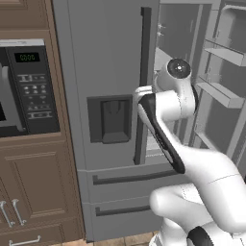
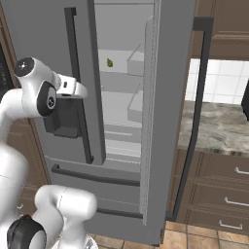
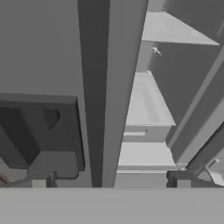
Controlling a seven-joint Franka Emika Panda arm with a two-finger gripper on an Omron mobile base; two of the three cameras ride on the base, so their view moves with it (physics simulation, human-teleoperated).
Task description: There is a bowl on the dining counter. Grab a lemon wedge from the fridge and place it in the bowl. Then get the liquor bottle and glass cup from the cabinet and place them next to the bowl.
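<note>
The grey steel fridge has its left door shut and its right door swung open, baring white shelves. A small green piece, the lemon wedge, lies on an upper shelf. My gripper is open, its two fingertips set wide apart. It hangs in front of the inner edge of the shut door and its dark bar handle, with the shelves to the right. The white hand points toward the opening at dispenser height. Bowl, dining counter, liquor bottle and glass cup are out of view.
A black microwave sits in brown cabinetry left of the fridge. Right of the open door are a marbled worktop over brown drawers and a brown wall cabinet. Door bins line the open door.
</note>
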